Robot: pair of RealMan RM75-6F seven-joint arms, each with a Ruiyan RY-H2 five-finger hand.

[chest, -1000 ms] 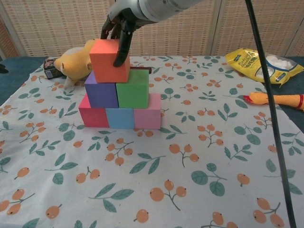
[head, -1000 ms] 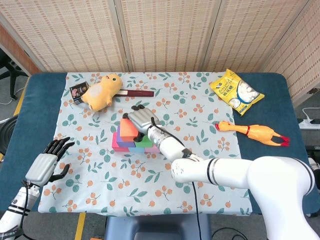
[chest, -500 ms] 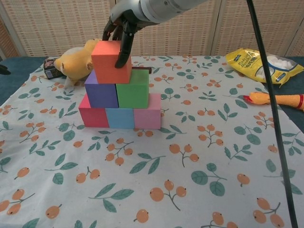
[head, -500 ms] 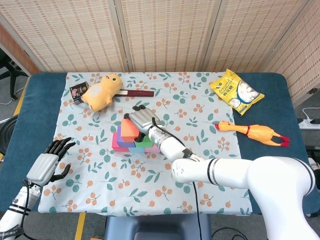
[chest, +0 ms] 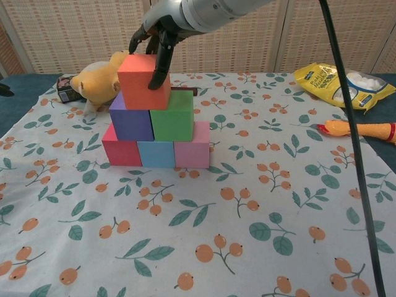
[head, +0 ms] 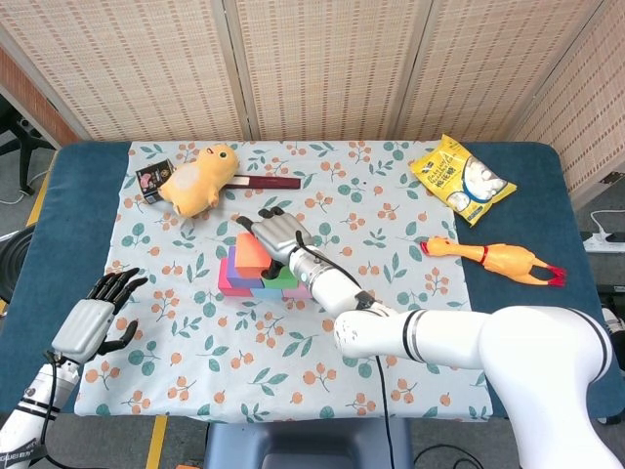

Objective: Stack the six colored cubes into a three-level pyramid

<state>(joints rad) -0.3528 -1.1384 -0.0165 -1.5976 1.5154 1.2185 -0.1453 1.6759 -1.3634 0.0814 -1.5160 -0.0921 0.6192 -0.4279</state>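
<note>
Taking the cube stack as the landmark, the left hand [head: 86, 325] is nearest the robot, well to the left of the stack above the tablecloth's [chest: 266, 185] edge, empty with fingers spread. The stack's bottom row holds a red cube [chest: 121, 148], a light blue cube [chest: 156, 153] and a pink cube [chest: 192, 148], touching side by side. On these rest a purple cube [chest: 131, 120] and a green cube [chest: 172, 117]. The orange cube [chest: 143, 81] sits on top (offset toward the purple side), grasped by the right hand [chest: 162, 21], whose fingers [chest: 161, 65] press its front face. Beyond the stack lie a yellow plush toy [head: 198, 179] and a dark strip [head: 266, 182]. Right of the stack lies a rubber chicken [head: 493, 258], with a yellow snack bag [head: 461, 179] farther back.
</note>
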